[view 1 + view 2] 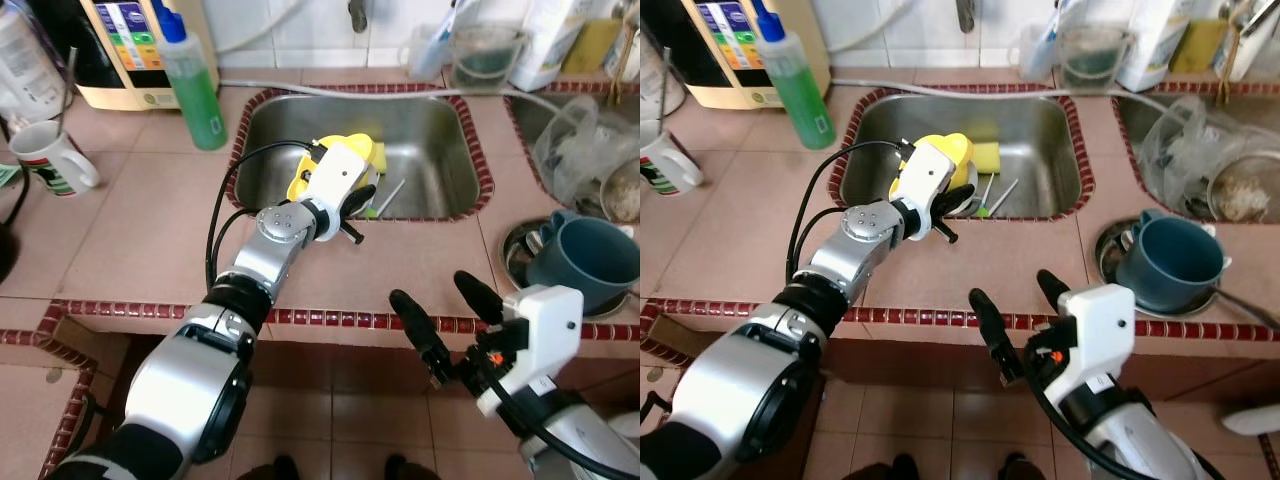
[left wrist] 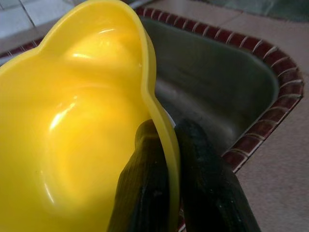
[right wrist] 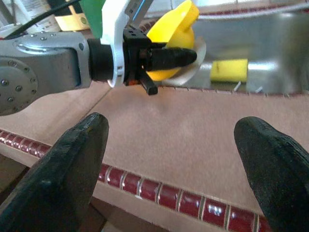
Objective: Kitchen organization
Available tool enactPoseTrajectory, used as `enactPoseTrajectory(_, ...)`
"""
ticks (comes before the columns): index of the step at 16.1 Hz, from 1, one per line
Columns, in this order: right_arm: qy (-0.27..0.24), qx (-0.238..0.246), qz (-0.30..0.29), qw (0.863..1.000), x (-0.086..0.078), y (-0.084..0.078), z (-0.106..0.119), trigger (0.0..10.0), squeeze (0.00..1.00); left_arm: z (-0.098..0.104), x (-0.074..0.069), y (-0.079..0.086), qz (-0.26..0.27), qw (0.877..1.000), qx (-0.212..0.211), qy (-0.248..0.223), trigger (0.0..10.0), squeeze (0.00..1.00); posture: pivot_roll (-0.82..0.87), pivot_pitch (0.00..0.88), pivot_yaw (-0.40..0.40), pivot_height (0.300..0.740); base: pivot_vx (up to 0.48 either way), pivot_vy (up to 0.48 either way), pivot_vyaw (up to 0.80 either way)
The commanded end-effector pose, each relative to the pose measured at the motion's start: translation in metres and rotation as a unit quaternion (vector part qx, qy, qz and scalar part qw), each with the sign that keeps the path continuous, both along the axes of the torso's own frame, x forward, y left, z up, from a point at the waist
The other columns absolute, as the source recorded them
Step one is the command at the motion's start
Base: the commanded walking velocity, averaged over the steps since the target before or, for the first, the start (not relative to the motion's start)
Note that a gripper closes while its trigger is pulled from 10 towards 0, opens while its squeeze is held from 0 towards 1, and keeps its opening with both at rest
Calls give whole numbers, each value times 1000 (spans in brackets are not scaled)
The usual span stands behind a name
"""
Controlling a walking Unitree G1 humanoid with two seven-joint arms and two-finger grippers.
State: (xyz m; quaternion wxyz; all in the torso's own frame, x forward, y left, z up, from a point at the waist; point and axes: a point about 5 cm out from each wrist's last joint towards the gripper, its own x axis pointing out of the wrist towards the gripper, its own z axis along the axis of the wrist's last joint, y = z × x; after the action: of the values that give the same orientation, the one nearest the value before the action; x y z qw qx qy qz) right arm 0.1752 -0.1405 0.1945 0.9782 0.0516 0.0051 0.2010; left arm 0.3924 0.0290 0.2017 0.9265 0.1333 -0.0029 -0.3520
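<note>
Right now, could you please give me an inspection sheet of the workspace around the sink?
Surface: pink tiled counter with dark red edging and an inset steel sink.
Job's things: yellow bowl, tilted over the sink; yellow sponge and utensils in the basin.
Clutter: green bottle, white mug, blue cup, plastic bag.
Grippers: left end effector pinches the bowl's rim, one finger inside and one outside; right end effector open, above the counter's front edge.
Cables: black cables loop along the left arm.
Surroundings: white tiled wall, yellow appliance, tiled floor.
</note>
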Motion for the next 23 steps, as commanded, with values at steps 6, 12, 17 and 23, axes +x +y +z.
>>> enactPoseTrajectory(6, 4, 39, -2, 999, -17, 7, 8, 10000, 0, 16, 9, 6, 28, 999, 7, -15, 10000, 0, -310, 320, 110, 740, 0, 0, 0)
enactPoseTrajectory(12, 9, 66, -4, 998, -23, 6, 8, 10000, 0, 24, 16, 22, 50, 998, 29, -28, 10000, 0, -318, 359, 112, 740, 0, 0, 0)
enactPoseTrajectory(17, -19, 75, -1, 997, -20, 5, 17, 10000, 0, 33, 19, 24, 56, 997, 25, -39, 10000, 0, -313, 357, 112, 740, 0, 0, 0)
enactPoseTrajectory(23, -49, 60, 5, 997, -17, 3, 25, 10000, 0, 45, 21, 29, 62, 997, 9, -55, 10000, 0, -310, 343, 109, 740, 0, 0, 0)
